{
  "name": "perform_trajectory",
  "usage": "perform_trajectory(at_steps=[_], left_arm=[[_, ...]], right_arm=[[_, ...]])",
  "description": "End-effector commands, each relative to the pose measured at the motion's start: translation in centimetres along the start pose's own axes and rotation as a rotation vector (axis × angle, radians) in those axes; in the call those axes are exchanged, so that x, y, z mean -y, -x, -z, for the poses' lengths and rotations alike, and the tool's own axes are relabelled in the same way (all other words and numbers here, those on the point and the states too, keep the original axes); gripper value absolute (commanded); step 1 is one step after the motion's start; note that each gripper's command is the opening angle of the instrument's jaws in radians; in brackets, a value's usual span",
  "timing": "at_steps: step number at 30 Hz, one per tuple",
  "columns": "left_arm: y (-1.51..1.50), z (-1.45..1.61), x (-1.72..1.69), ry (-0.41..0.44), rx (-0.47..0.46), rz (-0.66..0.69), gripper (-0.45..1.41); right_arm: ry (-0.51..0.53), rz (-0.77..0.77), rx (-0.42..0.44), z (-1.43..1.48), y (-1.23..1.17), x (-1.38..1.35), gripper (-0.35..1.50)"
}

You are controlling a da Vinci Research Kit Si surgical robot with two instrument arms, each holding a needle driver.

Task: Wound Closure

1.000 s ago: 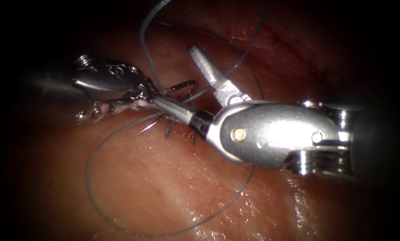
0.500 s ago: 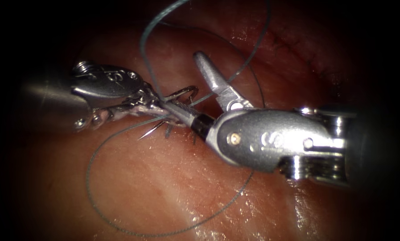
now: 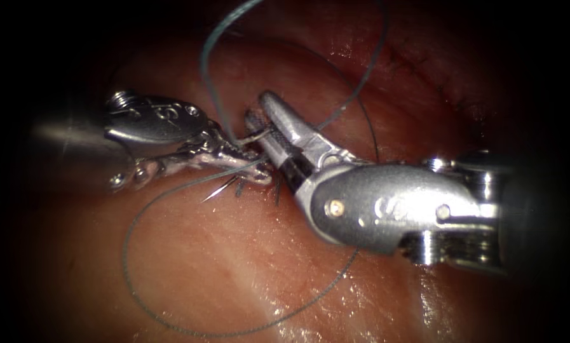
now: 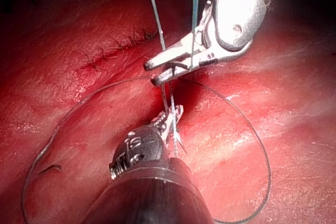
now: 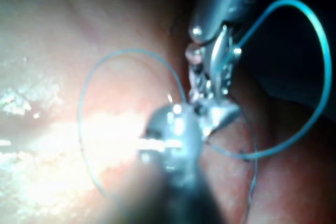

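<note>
My left tool (image 3: 243, 157) comes in from the left, shut on the curved needle (image 3: 254, 135) close to its pointed end, which sticks out low and left of the jaws. My right tool (image 3: 259, 108) reaches in from the right and is shut on the needle's arc further back. The needle hangs just above the tissue (image 3: 234, 273), not in it. From close up, the right tool (image 4: 157, 73) pinches the dark needle (image 4: 178, 65) above the left tool (image 4: 169, 121). Thread (image 3: 127, 254) lies in a wide loop on the tissue, and another strand rises up and away.
A stitched stretch of the cut (image 3: 447, 89) runs at the upper right, also seen as a stitched line (image 4: 121, 45). Short cut ends of thread (image 3: 240, 187) stand up just below the jaws. Teal thread (image 5: 315, 30) arcs around the left tool (image 5: 210, 77).
The right tool's jaws stood wide open a second ago. They swung left and closed on the needle's arc. The left tool kept its hold and hardly moved.
</note>
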Motion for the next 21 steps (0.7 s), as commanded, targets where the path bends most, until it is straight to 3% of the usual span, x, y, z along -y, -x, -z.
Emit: perform_trajectory(at_steps=[1,10,12,15,21], left_arm=[[0.06,-0.05,0.0,0.003,-0.001,-0.005,-0.45],[0.02,-0.02,-0.12,-0.015,-0.03,-0.054,-0.42],[-0.02,-0.05,-0.15,-0.039,-0.046,-0.049,0.22],[-0.06,-0.13,-0.16,-0.073,-0.09,-0.243,1.26],[-0.06,-0.32,-0.18,-0.097,-0.152,-0.343,1.38]], right_arm=[[-0.022,0.002,0.01,-0.04,0.05,0.08,-0.35],[-0.07,0.034,0.002,0.05,0.11,0.02,-0.35],[-0.079,0.05,-0.009,0.1,0.14,-0.03,-0.35],[-0.09,0.067,-0.024,0.26,0.23,-0.22,-0.35],[-0.045,0.053,-0.054,0.59,0.46,-0.58,-0.35]])
